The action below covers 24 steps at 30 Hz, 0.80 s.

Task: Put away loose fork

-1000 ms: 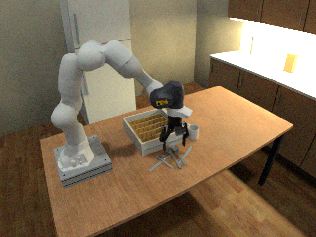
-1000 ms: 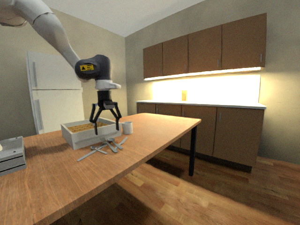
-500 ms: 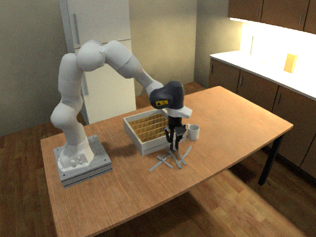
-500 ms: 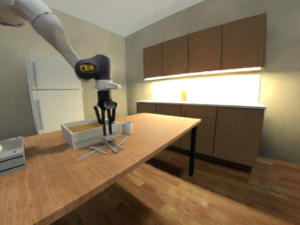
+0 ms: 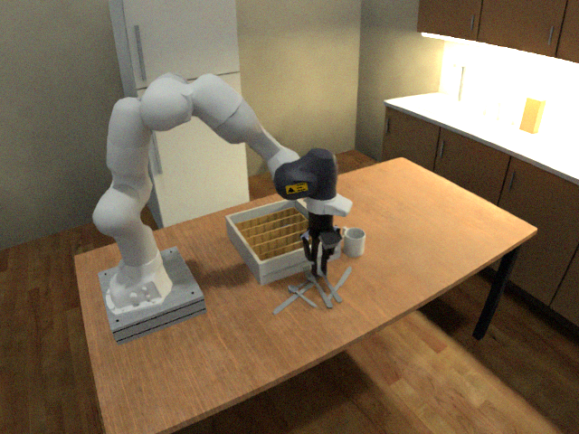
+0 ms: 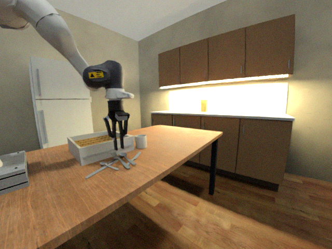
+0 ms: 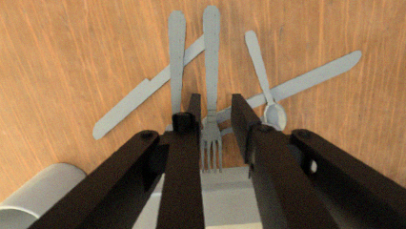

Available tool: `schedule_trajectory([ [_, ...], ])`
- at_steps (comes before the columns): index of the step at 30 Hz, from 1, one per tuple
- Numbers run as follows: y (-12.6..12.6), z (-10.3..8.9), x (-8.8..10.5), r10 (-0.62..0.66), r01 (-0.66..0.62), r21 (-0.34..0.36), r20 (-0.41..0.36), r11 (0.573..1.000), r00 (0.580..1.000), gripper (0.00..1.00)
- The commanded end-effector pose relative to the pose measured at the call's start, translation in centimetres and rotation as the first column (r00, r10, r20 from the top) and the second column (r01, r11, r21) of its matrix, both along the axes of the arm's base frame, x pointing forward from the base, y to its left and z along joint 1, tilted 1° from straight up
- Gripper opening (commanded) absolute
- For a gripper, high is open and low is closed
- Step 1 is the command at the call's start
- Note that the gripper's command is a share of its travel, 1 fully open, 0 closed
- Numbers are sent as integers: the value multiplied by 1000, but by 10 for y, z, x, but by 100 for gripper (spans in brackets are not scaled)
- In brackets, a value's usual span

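Note:
The loose fork (image 7: 211,86) lies flat on the table just in front of the white tray (image 5: 270,238), its tines toward the tray wall and its handle pointing away. It also shows in the top view (image 5: 322,293) and the exterior view (image 6: 120,160). My gripper (image 7: 215,108) points straight down over the fork's neck, its fingers narrowed to a small gap either side of it. The fingertips (image 6: 119,147) hover a little above the cutlery and hold nothing. What lies in the tray's wooden slots is too small to tell.
A large spoon (image 7: 176,52) lies beside the fork, over one knife (image 7: 129,102). A small spoon (image 7: 264,81) and a second knife (image 7: 305,78) lie on the fork's other side. A white mug (image 5: 354,241) stands to the right of the tray.

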<state>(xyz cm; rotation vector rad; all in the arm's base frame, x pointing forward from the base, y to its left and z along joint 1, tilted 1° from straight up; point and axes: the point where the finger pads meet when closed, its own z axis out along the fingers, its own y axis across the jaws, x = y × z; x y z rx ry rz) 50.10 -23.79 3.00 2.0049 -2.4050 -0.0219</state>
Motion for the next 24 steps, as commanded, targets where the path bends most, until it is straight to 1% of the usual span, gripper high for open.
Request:
schedule_trajectory([
  [1, -1, 0, 1, 9, -9, -3, 3, 1000, 1000, 26],
  [16, -1, -4, 1, 9, -9, -3, 3, 1000, 1000, 26],
  [24, -1, -11, 1, 9, -9, -3, 3, 1000, 1000, 26],
])
